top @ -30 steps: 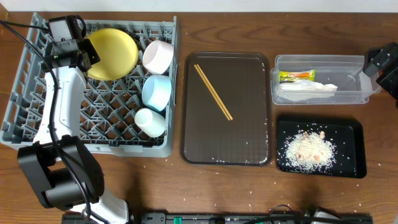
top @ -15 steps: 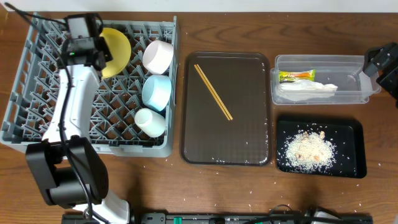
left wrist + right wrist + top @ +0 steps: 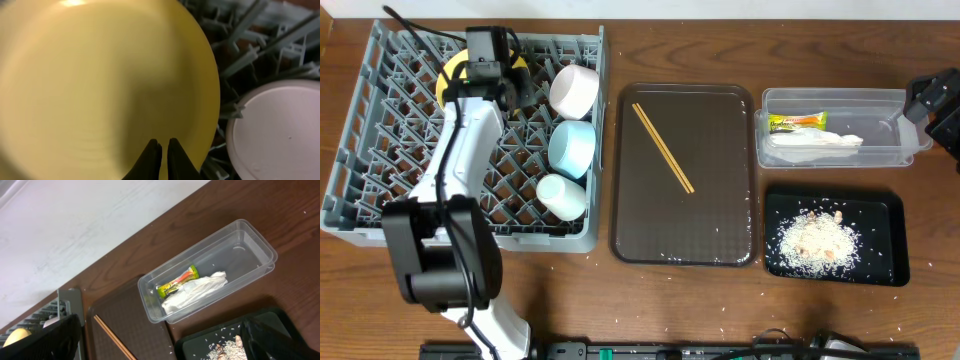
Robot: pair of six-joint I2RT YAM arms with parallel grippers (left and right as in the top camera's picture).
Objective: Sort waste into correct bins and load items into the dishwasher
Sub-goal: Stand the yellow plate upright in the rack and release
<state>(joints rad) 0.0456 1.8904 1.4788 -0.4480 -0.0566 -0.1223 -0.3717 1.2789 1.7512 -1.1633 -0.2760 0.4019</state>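
Left wrist: fingers (image 3: 148, 161) nearly together, tips over the lower face of the yellow plate (image 3: 100, 85).

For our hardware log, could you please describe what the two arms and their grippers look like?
The left arm has a long white link between bulky black joints, with thin black cables looping off its wrist. The left gripper is slim, tapered and black. The right arm shows only as a black block; its fingers are black too.

Left: plate in left gripper over rack (image 3: 360, 150) holding far bowl (image 3: 573, 90), mid bowl (image 3: 571, 147), near cup (image 3: 561, 196). Centre: tray (image 3: 720, 200) bearing chopsticks (image 3: 663, 148). Right: tub (image 3: 890, 97), far, holding napkin (image 3: 815, 143) and wrapper (image 3: 797, 123); flat bin (image 3: 885, 265), near, holding scraps (image 3: 815, 238).
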